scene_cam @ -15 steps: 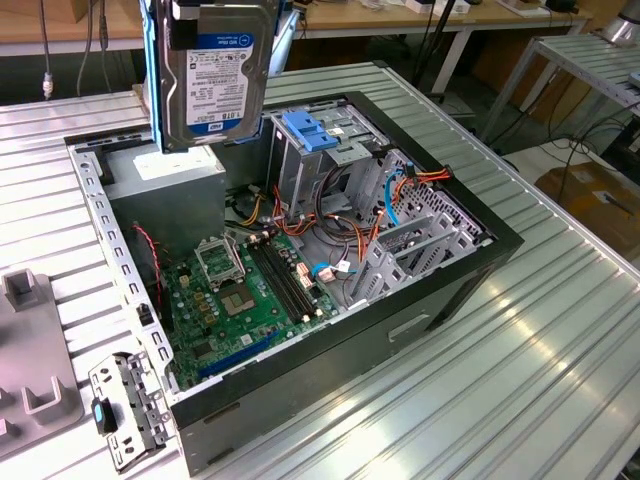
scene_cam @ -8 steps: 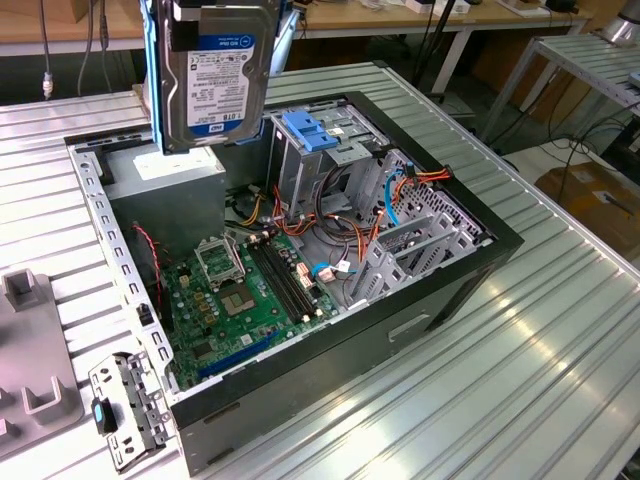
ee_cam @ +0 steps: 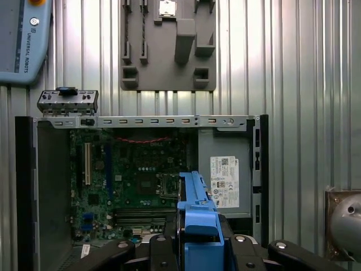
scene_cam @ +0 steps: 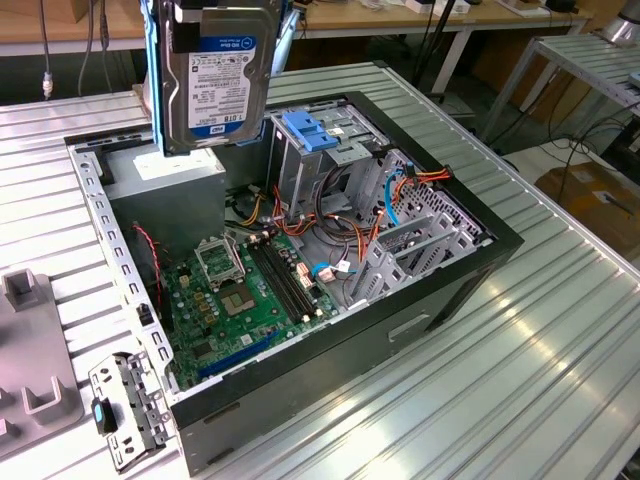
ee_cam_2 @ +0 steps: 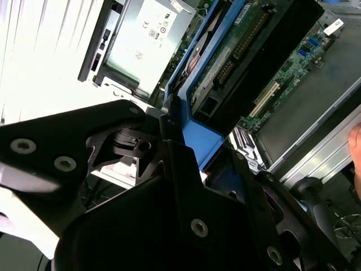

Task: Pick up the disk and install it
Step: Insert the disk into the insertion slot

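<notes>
1. At the exterior view's left, a grey tray [scene_cam: 25,400] lies on the metal table [scene_cam: 520,380], just beside the open computer case [scene_cam: 400,330].
2. A bit further right, the disk [scene_cam: 215,75] hangs in the air, high above the case. It touches nothing inside the case. It stands upright, so its long side runs up and down. Its flat label face looks toward the camera.
3. The gripper [ee_cam: 197,251] is closed tight on the disk's blue carrier and holds it by the top end. In both wrist views the blue carrier sits pinched in the black gripper.
4. Below the disk is a grey box [scene_cam: 165,170] in the corner of the case. The green board [scene_cam: 240,300] lies beside that box, on the case floor.
5. Further right stands the tall metal cage [scene_cam: 345,160] with a blue latch [scene_cam: 312,133] on top. So the cage lies to the exterior view's right of the disk and lower down, near it but apart.
</notes>
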Robot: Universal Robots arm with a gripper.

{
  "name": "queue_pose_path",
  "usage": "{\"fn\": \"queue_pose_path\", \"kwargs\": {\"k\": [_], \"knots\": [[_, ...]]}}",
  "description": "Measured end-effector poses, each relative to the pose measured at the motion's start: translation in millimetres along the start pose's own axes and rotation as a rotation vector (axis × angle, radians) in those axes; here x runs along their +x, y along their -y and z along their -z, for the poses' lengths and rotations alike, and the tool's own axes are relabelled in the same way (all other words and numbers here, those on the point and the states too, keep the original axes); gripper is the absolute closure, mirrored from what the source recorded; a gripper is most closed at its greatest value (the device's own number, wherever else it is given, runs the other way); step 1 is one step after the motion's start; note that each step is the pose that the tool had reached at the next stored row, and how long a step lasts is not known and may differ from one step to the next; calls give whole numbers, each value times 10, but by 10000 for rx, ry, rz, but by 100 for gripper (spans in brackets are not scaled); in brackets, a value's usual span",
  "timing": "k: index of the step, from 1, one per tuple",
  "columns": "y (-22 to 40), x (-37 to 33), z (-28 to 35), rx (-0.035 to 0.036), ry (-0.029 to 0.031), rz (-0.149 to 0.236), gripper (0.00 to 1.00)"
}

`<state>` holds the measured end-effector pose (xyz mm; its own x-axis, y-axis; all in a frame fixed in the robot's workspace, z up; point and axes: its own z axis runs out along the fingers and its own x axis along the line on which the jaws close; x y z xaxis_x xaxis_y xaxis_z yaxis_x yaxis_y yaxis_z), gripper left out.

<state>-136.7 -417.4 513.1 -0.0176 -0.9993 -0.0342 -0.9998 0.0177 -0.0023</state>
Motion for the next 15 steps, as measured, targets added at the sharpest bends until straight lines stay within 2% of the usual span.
{"fn": "queue_pose_path", "kwargs": {"k": [15], "knots": [[2,118,4,0,1,-1,63]]}}
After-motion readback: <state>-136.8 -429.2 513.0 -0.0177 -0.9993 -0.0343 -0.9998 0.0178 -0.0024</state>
